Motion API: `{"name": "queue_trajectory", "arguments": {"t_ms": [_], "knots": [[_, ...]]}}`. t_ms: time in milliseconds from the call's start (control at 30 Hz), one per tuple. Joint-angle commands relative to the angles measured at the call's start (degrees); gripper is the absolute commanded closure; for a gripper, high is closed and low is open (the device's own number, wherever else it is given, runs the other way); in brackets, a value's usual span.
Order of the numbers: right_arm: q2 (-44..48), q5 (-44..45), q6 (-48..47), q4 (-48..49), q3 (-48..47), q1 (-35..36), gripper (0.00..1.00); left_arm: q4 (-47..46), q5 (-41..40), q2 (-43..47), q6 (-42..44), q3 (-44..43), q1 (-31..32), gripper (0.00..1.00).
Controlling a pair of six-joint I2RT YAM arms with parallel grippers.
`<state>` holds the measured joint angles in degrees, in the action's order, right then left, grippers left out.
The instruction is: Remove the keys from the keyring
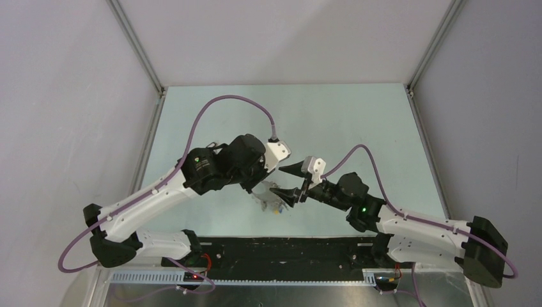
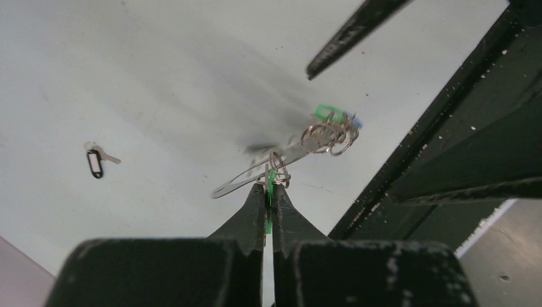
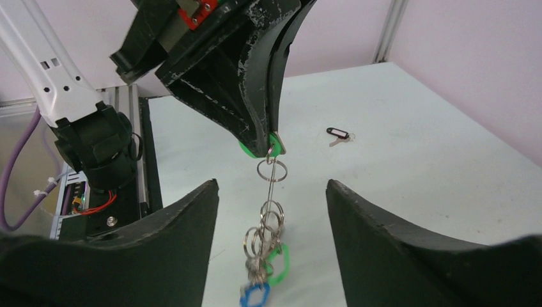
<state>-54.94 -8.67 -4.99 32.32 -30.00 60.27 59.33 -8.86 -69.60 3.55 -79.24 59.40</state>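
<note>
Green plastic-headed key (image 3: 247,151) pinched, thin keyring (image 3: 271,190) dangling

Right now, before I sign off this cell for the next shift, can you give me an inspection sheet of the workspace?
Surface: pale matte table top, no spills seen.
Job's things: thin silver wire keyring hangs from a green plastic tag; bunch of small silver rings with green and blue tags at its low end; black-tagged silver key lies apart on the table.
Clutter: nothing seen.
Grippers: left gripper shut on the green plastic tag; right gripper open, either side of the keyring, not touching.
Cables: purple cables arch over both arms.
Surroundings: pale enclosure walls, aluminium frame posts.
</note>
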Motion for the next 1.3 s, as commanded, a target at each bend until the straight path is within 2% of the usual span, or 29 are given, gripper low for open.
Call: {"name": "queue_trajectory", "arguments": {"t_ms": [0,267,467,1000,1200,1267], "knots": [[-2.58,4.54,-1.26,4.96,-0.15,1.84,0.28,-0.08,3.25,0.4,-2.26,-4.17,0.19,1.0],[-6.87,5.06,-4.03,7.75,-0.15,2.08,0.3,-0.24,5.7,-0.33,-0.76,-5.57,0.19,1.0],[-8.91,2.08,-4.99,11.48,-0.19,1.61,0.34,-0.2,7.7,-0.31,0.4,-5.84,0.22,1.0],[-11.23,-8.48,-0.43,14.42,-0.57,-1.48,0.54,-0.33,8.06,-0.88,1.5,-6.99,0.19,1.0],[-11.96,-6.29,0.46,14.94,-0.67,-1.22,0.6,-0.4,8.33,-1.12,1.27,-7.18,0.19,1.0],[-11.76,-4.13,0.59,14.81,-0.68,-0.8,0.56,-0.36,8.15,-1.09,1.05,-7.09,0.19,1.0]]}}
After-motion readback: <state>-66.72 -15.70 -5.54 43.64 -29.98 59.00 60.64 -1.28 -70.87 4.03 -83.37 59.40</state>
